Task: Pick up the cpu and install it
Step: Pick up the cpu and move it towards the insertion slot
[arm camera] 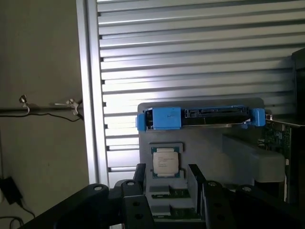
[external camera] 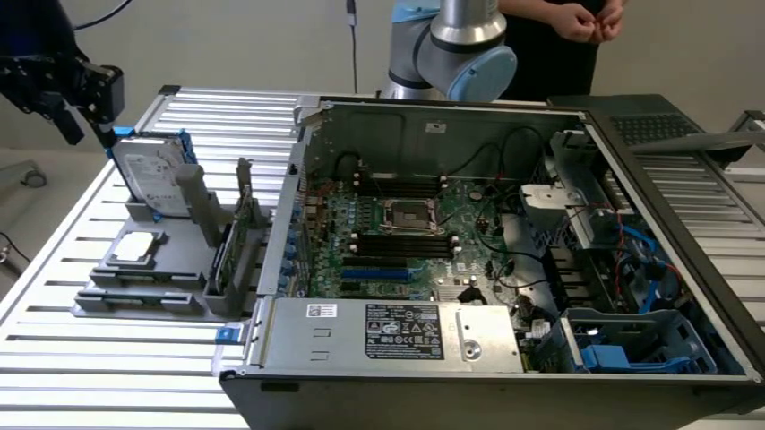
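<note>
While the gripper (external camera: pixel 88 134) hangs at the exterior view's left, above the upright hard drive (external camera: pixel 156 184), its two black fingers (arm camera: pixel 140 172) stand apart and nothing is between them. It holds nothing. In the wrist view the gripper (arm camera: pixel 167 171) looks down, and the cpu (arm camera: pixel 165 161) appears in the gap between the two fingers, lower than them and not touched by them.

The cpu (external camera: pixel 135 248) lies flat, with its silver-grey face up, in a square seat of the grey holder (external camera: pixel 156 291). This holder (arm camera: pixel 214 143) rests on the slatted metal table (external camera: pixel 72 376), at the exterior view's left of the open computer case (external camera: pixel 669 224). Just behind the cpu the hard drive (arm camera: pixel 200 117) stands in the same holder, and its blue bracket runs along its upper edge. A green card (external camera: pixel 245 224) stands upright in the holder on the side which is nearer to the case.

Inside the case the motherboard (external camera: pixel 467 206) lies flat. Near its middle is the square socket (external camera: pixel 407 215) with a metal frame and a dark centre, and black memory slots are on two sides of it. The cpu is well apart from this socket, outside of the case. The arm (external camera: pixel 460 49) rises behind the case, and beside it a person stands with both hands (external camera: pixel 594 21) together.
</note>
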You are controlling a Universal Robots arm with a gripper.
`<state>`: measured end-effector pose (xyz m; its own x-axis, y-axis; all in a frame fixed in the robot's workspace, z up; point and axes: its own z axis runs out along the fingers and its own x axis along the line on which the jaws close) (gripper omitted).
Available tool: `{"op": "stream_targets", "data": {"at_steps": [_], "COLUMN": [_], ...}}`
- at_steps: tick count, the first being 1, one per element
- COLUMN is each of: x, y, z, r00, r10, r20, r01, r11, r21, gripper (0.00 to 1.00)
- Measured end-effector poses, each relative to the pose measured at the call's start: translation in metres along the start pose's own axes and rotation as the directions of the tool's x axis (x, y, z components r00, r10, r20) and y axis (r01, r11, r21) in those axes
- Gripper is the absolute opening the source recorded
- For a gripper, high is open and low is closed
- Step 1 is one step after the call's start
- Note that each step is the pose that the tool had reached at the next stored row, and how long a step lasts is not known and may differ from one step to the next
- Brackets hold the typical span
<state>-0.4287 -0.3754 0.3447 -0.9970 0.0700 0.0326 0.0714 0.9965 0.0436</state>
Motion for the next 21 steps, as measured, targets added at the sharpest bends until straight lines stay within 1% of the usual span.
{"op": "stream_targets", "data": {"at_steps": [5,7,9,21], "x": [-0.001,-0.001,-0.001,-0.002], "y": [-0.0045,-0.0063,-0.0079,-0.0169], "z": [0.0090,0.0125,0.0161,0.0375], "r00": [1.0000,1.0000,1.0000,1.0000], "r10": [0.000,0.000,0.000,0.000], "r20": [-0.0001,-0.0001,0.0000,0.0000], "r01": [0.000,0.000,0.000,0.000], "r11": [1.0000,1.0000,1.0000,1.0000], "r21": [0.0001,0.0000,0.0000,0.0000], "gripper": [0.48,0.50,0.62,0.62]}}
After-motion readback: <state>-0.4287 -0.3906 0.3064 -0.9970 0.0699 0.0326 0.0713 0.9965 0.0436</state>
